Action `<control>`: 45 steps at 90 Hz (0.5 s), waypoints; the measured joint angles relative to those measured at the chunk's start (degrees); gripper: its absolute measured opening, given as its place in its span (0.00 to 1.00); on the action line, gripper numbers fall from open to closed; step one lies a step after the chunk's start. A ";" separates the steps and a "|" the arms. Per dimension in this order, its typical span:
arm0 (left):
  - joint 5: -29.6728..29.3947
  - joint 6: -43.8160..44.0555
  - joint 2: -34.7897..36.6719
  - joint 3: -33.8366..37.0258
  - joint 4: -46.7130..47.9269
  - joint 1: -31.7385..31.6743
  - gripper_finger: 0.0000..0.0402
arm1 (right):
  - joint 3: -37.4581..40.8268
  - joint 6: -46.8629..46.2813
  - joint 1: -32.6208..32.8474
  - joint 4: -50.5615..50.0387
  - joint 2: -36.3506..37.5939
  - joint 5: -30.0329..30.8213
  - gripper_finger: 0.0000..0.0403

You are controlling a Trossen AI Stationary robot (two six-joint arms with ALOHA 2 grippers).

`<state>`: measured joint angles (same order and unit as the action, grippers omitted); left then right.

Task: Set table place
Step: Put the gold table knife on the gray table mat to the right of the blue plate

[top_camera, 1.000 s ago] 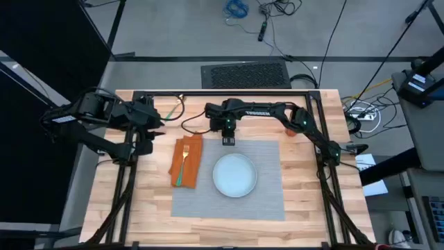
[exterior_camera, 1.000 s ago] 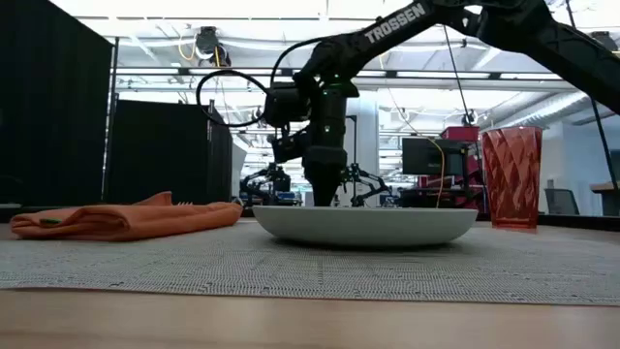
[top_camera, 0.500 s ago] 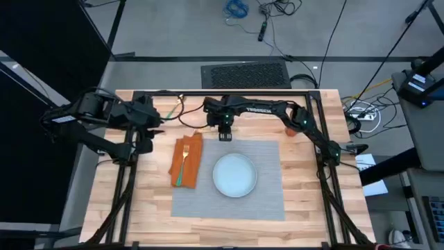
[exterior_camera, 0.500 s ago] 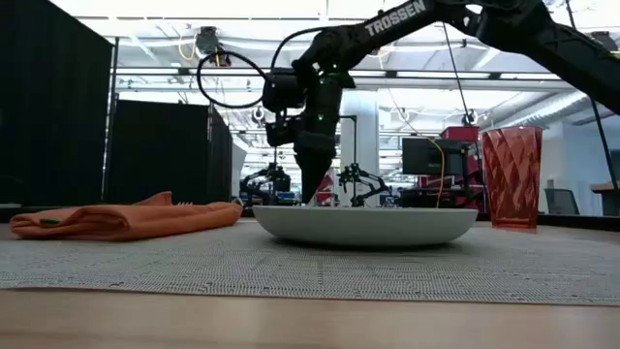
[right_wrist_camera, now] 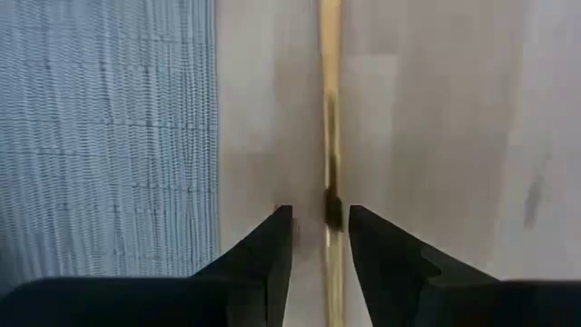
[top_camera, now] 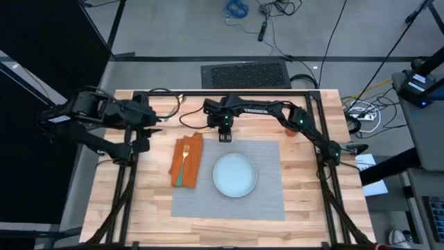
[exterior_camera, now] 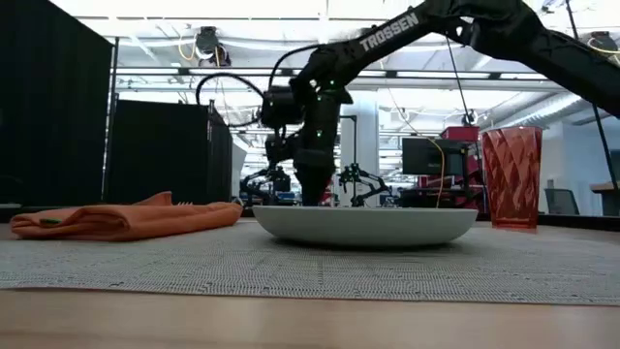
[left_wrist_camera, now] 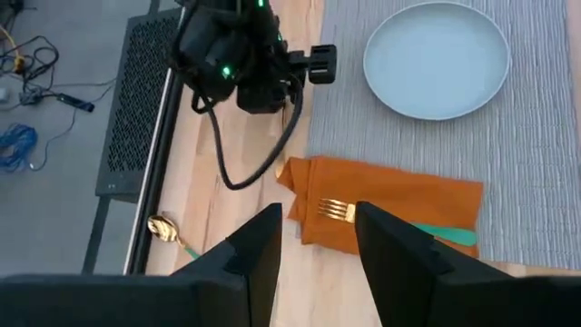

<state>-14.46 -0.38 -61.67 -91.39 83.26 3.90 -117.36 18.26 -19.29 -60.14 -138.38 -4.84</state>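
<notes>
The right gripper (top_camera: pixel 225 137), fingers spread, hangs just beyond the far edge of the flat grey woven placemat (top_camera: pixel 267 198), which lies mid light wooden table (top_camera: pixel 104 201). The left gripper (top_camera: pixel 143 130), also spread, waits left of that placemat, apart from it.

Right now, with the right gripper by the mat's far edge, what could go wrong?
The open right gripper hangs over bare table; the fingers may scrape wood. The red cup stands close beside that arm, so a swing could tip it. The left gripper waits, open, near the napkin.
</notes>
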 joint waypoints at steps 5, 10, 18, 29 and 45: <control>0.00 0.01 0.00 0.00 0.01 -0.02 0.32 | -0.11 0.03 0.07 0.04 -0.40 0.60 0.24; 0.00 0.02 0.15 0.00 0.02 -0.01 0.32 | -0.11 0.31 0.22 0.21 -0.40 1.52 0.24; 0.00 0.02 0.45 0.00 0.02 -0.02 0.32 | -0.11 0.32 0.25 0.26 -0.40 1.66 0.24; 0.00 0.02 0.76 0.00 0.00 -0.02 0.32 | -0.09 0.02 0.17 0.37 -0.42 1.68 0.24; 0.00 0.07 0.83 0.00 0.00 -0.02 0.32 | -0.07 -1.84 0.22 0.85 -0.45 2.01 0.20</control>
<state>-14.46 -0.32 -60.84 -91.39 83.26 3.88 -117.43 16.42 -19.07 -59.29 -138.82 -2.83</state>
